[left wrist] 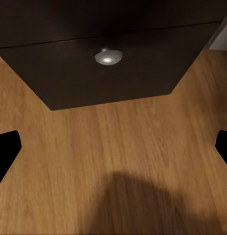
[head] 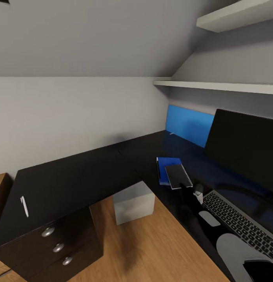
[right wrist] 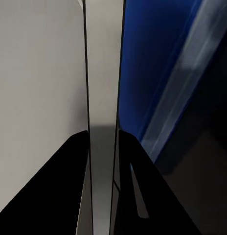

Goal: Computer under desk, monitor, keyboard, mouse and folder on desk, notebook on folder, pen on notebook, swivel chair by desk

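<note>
The monitor (head: 246, 150) stands on the black desk (head: 77, 176) at the right, with the keyboard (head: 242, 221) in front of it. In the right wrist view my right gripper (right wrist: 102, 132) is at the notebook's thin edge (right wrist: 101, 73). The blue folder (head: 164, 169) lies left of the keyboard, and the dark notebook (head: 178, 176) rests on it. A small pale shape that looks like the mouse (head: 198, 188) sits between notebook and keyboard. The pale pen (head: 24, 206) lies on the desk's left wing. The grey computer (head: 133, 202) stands under the desk. My left gripper (left wrist: 113, 147) hangs open over the floor. The swivel chair is out of view.
The dark drawer unit (head: 54, 246) with round silver knobs (left wrist: 108, 56) stands under the desk's left wing. A blue wall panel (head: 189, 125) runs behind the monitor, and two white shelves (head: 219, 85) hang above. Wood floor (head: 152, 250) lies between drawers and desk.
</note>
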Controlling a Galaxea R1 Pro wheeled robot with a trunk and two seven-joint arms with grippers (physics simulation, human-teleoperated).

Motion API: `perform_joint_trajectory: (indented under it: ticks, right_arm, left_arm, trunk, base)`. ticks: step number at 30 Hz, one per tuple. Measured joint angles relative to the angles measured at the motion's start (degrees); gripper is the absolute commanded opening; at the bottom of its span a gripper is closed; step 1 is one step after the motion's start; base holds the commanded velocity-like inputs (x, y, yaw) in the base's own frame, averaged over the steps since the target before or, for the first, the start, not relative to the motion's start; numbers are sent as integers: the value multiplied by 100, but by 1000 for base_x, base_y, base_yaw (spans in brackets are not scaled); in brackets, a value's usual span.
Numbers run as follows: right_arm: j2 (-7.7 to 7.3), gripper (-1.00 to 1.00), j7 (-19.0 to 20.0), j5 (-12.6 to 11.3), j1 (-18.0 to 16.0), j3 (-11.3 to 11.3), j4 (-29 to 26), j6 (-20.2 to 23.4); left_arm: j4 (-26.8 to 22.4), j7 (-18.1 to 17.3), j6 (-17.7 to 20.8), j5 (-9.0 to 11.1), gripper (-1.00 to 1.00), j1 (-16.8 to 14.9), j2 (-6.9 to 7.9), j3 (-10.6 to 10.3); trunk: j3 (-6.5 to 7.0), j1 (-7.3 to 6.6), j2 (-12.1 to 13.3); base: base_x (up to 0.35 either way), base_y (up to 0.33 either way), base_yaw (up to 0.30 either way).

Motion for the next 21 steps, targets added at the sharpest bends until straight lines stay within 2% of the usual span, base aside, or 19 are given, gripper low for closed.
perform_joint_trajectory:
  ticks: [10, 21]
  right_arm:
    - [0, -100, 14, -2, 1, 0, 7, 4]
    - [0, -100, 27, -24, 3, 0, 17, 18]
  left_arm:
    - [-3, 0, -1, 0, 100, 0, 1, -3]
    - [-3, -8, 4, -1, 100, 0, -6, -9]
  trunk:
    - [0, 1, 0]
    - [0, 0, 0]
  base:
    - [70, 0, 0]
    - [132, 0, 0]
